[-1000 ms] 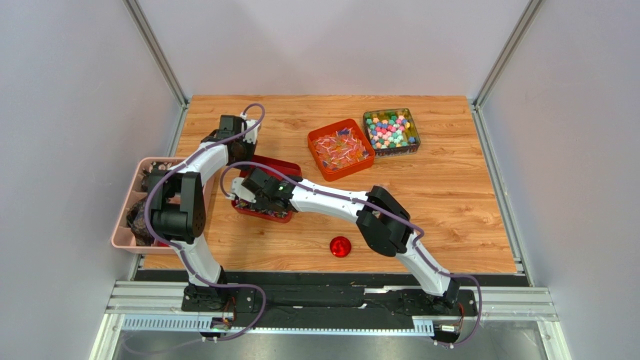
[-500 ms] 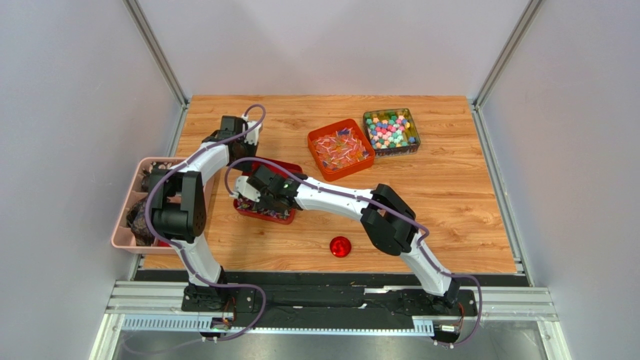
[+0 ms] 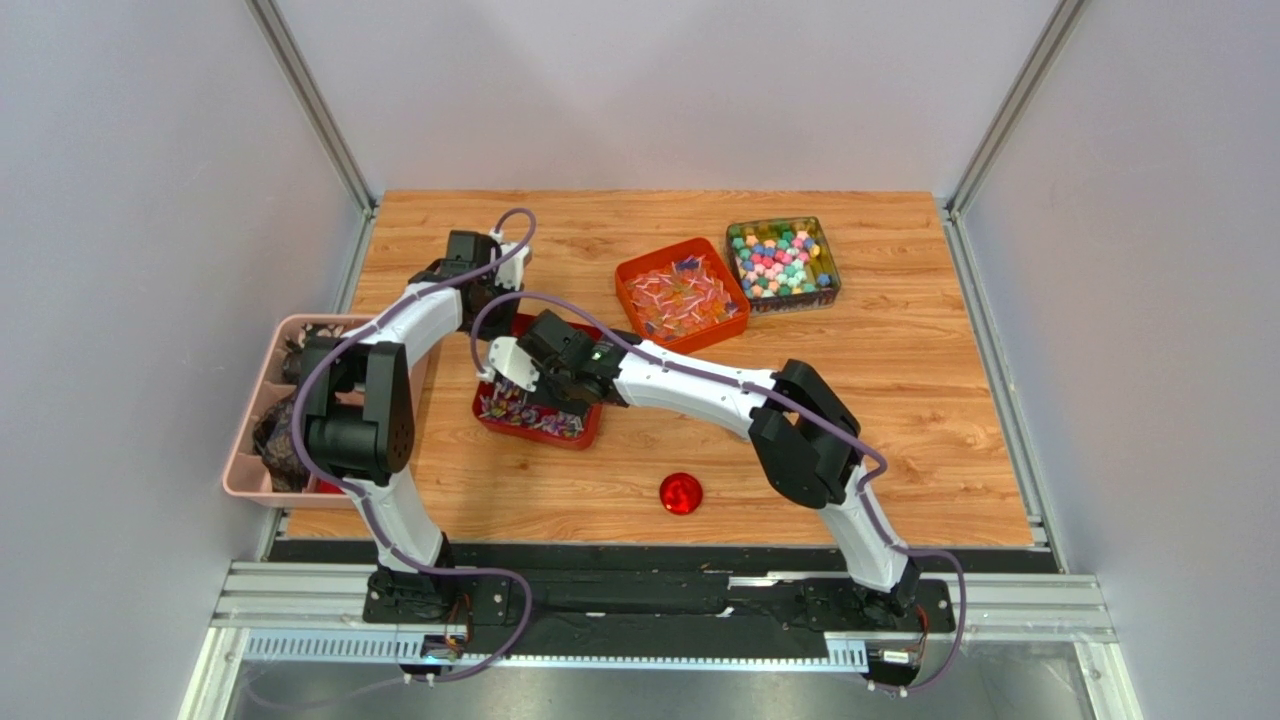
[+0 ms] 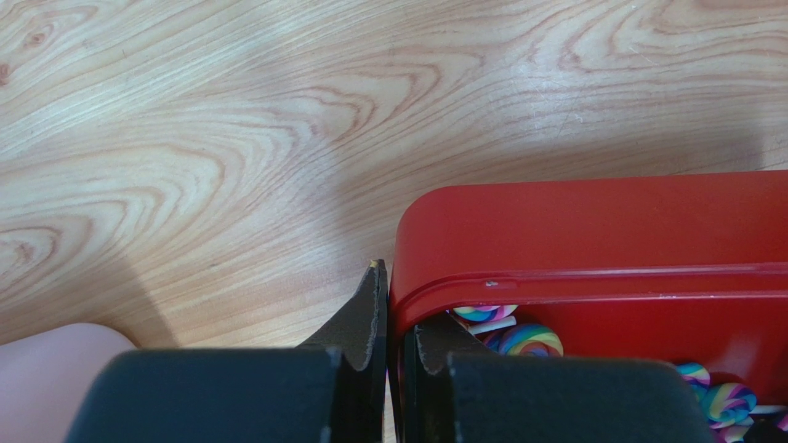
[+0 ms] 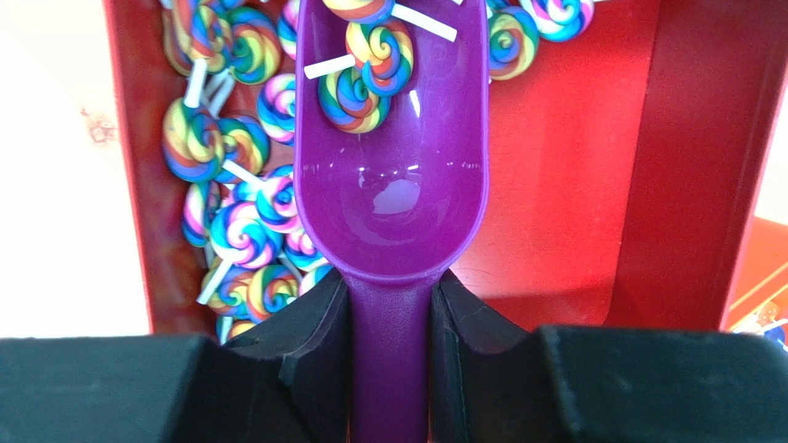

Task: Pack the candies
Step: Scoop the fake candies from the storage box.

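A red tin (image 3: 559, 431) sits left of centre on the table. It holds several rainbow swirl lollipop candies (image 5: 231, 221) heaped along one side. My left gripper (image 4: 388, 314) is shut on the tin's wall (image 4: 592, 240), one finger outside and one inside. My right gripper (image 5: 390, 305) is shut on the handle of a purple scoop (image 5: 398, 185), which points into the tin with three candies (image 5: 370, 74) near its tip. In the top view the right gripper (image 3: 526, 383) hangs over the tin and the left gripper (image 3: 496, 305) is at its far corner.
An orange-red box (image 3: 684, 297) of candies and a clear box (image 3: 781, 263) of small coloured candies stand at the back. A round red lid (image 3: 681, 492) lies near the front. A pink bin (image 3: 241, 450) hangs off the table's left edge.
My right gripper and the scoop have shifted back and slightly right over the tin, uncovering more of its near part. The left gripper keeps its hold on the tin wall.
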